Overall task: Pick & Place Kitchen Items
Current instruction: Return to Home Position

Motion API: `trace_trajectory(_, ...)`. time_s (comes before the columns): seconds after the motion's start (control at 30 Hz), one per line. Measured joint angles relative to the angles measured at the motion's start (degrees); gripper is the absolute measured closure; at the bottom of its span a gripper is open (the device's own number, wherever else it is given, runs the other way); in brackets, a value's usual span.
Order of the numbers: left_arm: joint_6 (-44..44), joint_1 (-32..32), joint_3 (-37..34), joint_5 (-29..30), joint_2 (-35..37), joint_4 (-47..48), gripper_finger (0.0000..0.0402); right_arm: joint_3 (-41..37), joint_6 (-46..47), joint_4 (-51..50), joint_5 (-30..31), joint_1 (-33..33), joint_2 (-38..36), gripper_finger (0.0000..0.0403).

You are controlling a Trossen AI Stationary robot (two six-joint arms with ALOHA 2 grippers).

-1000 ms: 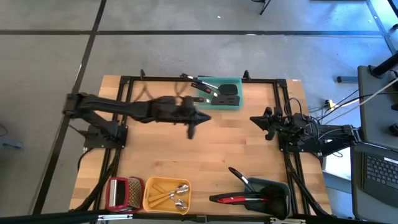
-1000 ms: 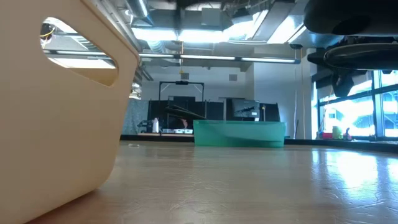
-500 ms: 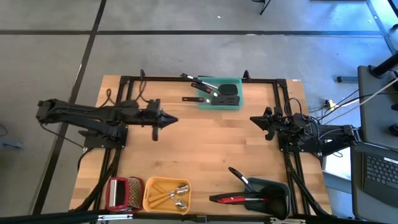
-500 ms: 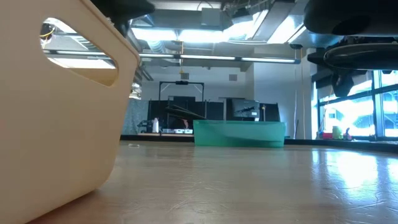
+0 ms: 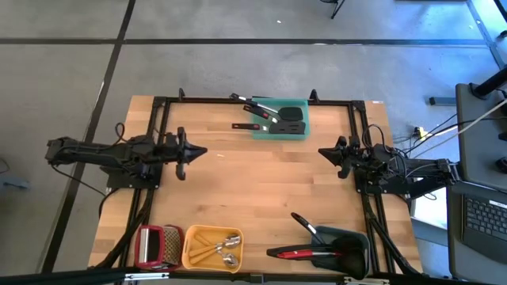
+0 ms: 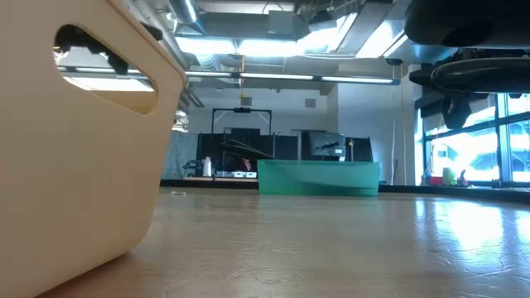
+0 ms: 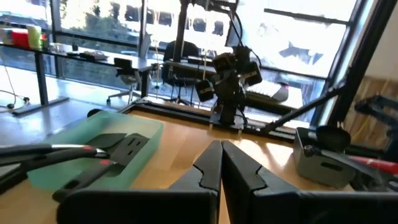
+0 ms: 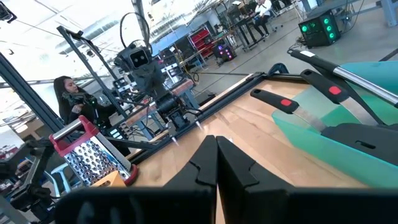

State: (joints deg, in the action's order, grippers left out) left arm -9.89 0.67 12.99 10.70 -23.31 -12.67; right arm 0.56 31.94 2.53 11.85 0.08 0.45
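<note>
The kitchen items lie in trays. Black spatulas (image 5: pixel 273 113) rest in the teal tray (image 5: pixel 299 131) at the far edge, and one black turner (image 5: pixel 247 126) has its handle out on the table. Small metal spoons (image 5: pixel 226 244) lie in the yellow tray (image 5: pixel 190 253). A black ladle (image 5: pixel 305 226) and a red spoon (image 5: pixel 297 253) rest in the grey tray (image 5: pixel 356 257). My left gripper (image 5: pixel 202 151) is shut and empty at the table's left side, pointing level (image 7: pixel 221 149). My right gripper (image 5: pixel 321 151) is shut and empty at the right side (image 8: pixel 216 146).
A red-framed grater (image 5: pixel 154 244) lies at the near left beside the yellow tray. A black frame (image 5: pixel 238 100) runs round the table. The middle of the wooden table (image 5: pixel 261 182) between the two grippers is bare. A person (image 8: pixel 68 96) is in the room beyond the table.
My left gripper has drawn back from beside the teal tray toward the table's left edge, sinking a little and staying shut. The end of the black turner's handle, hidden under the arm before, now shows.
</note>
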Motion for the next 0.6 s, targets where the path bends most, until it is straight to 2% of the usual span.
trace_trajectory(0.23,-1.53,0.00,-6.73,0.14,10.78,-0.03,0.0400,0.00,0.00,-0.01,0.00,0.00,0.00,0.0401)
trace_trajectory(0.47,-1.90,0.00,-12.16,0.13,17.89,0.18,0.0400,0.00,0.00,-0.01,0.00,0.01,0.00,0.0401)
trace_trajectory(0.6,-1.94,0.00,-12.47,0.15,20.19,6.66,0.0400,0.00,0.00,0.00,0.00,0.00,0.01,0.0401)
